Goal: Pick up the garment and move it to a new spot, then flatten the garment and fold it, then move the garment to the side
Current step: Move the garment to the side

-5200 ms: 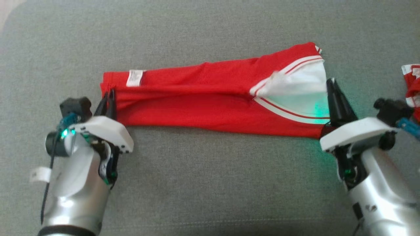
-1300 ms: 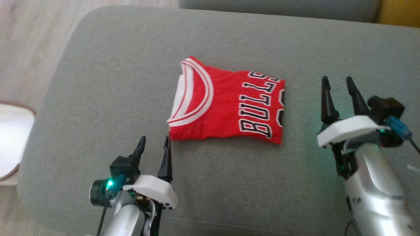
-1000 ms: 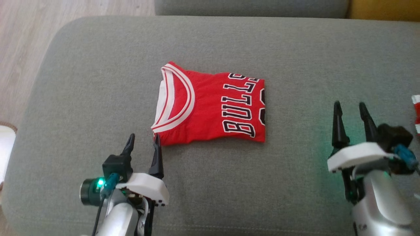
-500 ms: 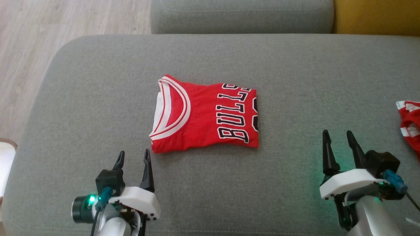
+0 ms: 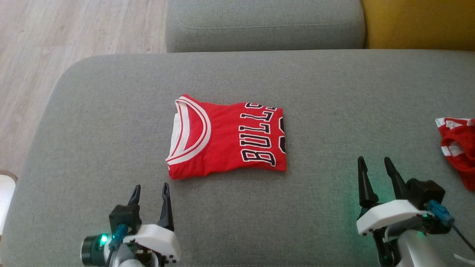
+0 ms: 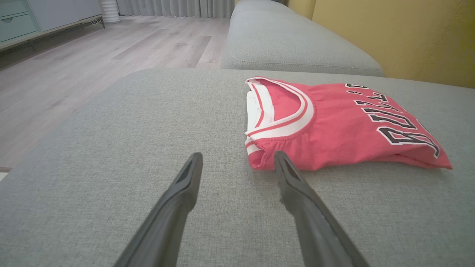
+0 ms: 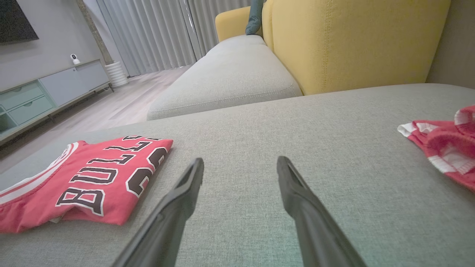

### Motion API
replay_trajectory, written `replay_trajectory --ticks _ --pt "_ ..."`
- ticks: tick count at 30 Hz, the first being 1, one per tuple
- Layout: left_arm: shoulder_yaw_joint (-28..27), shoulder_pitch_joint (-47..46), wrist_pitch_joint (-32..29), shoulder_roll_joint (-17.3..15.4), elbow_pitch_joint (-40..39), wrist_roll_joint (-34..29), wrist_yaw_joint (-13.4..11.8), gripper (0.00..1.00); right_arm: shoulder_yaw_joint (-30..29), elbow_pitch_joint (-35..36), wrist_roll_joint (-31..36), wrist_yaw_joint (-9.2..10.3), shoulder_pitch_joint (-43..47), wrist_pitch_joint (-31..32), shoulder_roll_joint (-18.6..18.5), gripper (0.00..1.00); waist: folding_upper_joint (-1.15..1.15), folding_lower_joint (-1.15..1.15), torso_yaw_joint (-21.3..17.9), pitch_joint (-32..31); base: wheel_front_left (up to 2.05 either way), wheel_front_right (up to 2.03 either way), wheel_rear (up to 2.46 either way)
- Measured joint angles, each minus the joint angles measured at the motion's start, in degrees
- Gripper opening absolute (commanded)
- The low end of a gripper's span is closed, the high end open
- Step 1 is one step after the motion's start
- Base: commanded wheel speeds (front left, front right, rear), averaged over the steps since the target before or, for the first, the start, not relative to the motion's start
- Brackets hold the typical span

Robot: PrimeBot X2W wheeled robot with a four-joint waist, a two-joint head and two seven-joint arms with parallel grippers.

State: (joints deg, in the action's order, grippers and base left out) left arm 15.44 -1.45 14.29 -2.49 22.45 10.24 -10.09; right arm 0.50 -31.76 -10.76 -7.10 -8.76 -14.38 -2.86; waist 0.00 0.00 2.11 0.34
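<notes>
The red knit jersey [image 5: 226, 139], a flat folded rectangle with white-banded collar and black lettering, lies at the middle of the grey coarse-weave cushion [image 5: 92, 111]. Near the cushion's front edge, left gripper [image 5: 150, 186] and right gripper [image 5: 373, 159] hover released, empty.

the folded garment [image 5: 226, 141] hides half its number; a red cloth [image 5: 457, 145] is cut off.

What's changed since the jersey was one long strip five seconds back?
Both ends have been let go: the jersey lies folded shorter, lettering up. The left gripper and right gripper stand open, drawn back clear of it. The other red garment stays at the right.
</notes>
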Motion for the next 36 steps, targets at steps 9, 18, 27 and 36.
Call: replay_trajectory --ticks 9,18,27,36 --pt "0.18 0.01 0.00 0.00 -0.21 0.02 0.01 1.00 0.99 0.15 -0.81 0.00 -0.01 0.00 0.00 1.00 0.00 0.00 0.41 0.41 0.00 0.00 0.00" --pt "2.83 -1.39 0.00 0.02 -1.93 0.62 0.54 1.00 3.71 -0.76 -0.90 0.00 -1.12 0.00 0.03 1.00 0.00 0.00 2.96 3.77 0.00 0.00 0.00" --pt "6.72 -3.97 0.00 -0.01 -3.34 1.56 0.51 1.00 6.12 -4.55 -0.92 0.00 -8.48 0.00 0.00 1.00 0.00 0.00 8.57 8.22 0.00 0.00 0.00" --pt "8.38 -6.23 0.00 0.00 -4.03 2.69 0.21 1.00 5.54 -9.77 -0.82 0.00 -13.29 0.00 -0.09 1.00 0.00 0.00 13.83 11.76 0.00 0.00 0.00"
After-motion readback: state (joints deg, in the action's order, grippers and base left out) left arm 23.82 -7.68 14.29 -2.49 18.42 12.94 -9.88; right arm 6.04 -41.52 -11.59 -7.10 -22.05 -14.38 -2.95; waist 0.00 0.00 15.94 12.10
